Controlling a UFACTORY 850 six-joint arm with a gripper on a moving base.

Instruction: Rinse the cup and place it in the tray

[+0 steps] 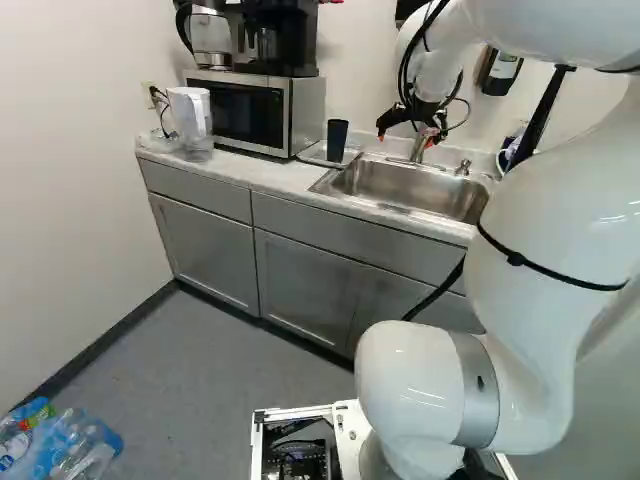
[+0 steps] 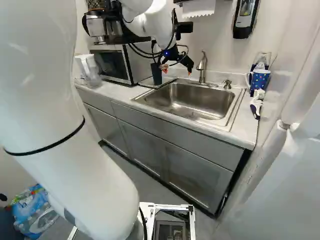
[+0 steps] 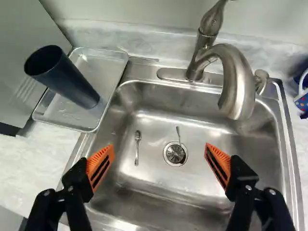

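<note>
Going across the left base view: plastic-wrapped pack of bottles (image 1: 60,445) on floor, far left. Clear water pitcher (image 1: 190,112) with white top on counter (image 1: 240,170), by the wall. Microwave (image 1: 245,108) next, black coffee maker (image 1: 288,40) and steel kettle (image 1: 210,35) on top.

Then metal tray (image 3: 103,67) on counter, between microwave and sink. Task's cup, a dark blue tumbler (image 3: 67,79), is in the tray, upright, mouth up, at the tray's sink-side part.

Gripper (image 2: 177,71) is up over the sink, pointing down, apart from the cup. Wrist view: fingers spread wide, orange pads (image 3: 101,166) well apart, holding nothing.

Steel sink (image 1: 415,185) under it. In the basin, one small spoon (image 3: 137,147) lies nearer the tray; a second small utensil (image 3: 179,137) has one end over the drain (image 3: 174,155). Curved faucet (image 3: 236,82) stands at the back edge, spout over basin. Small metal pump (image 2: 227,84) just beside it.

Right side, right base view: black-and-white dispenser (image 2: 245,20) on wall; blue patterned mug (image 2: 259,80), white handle, on counter past the sink; blue-and-white brush-like item (image 2: 256,105) near the mug.
</note>
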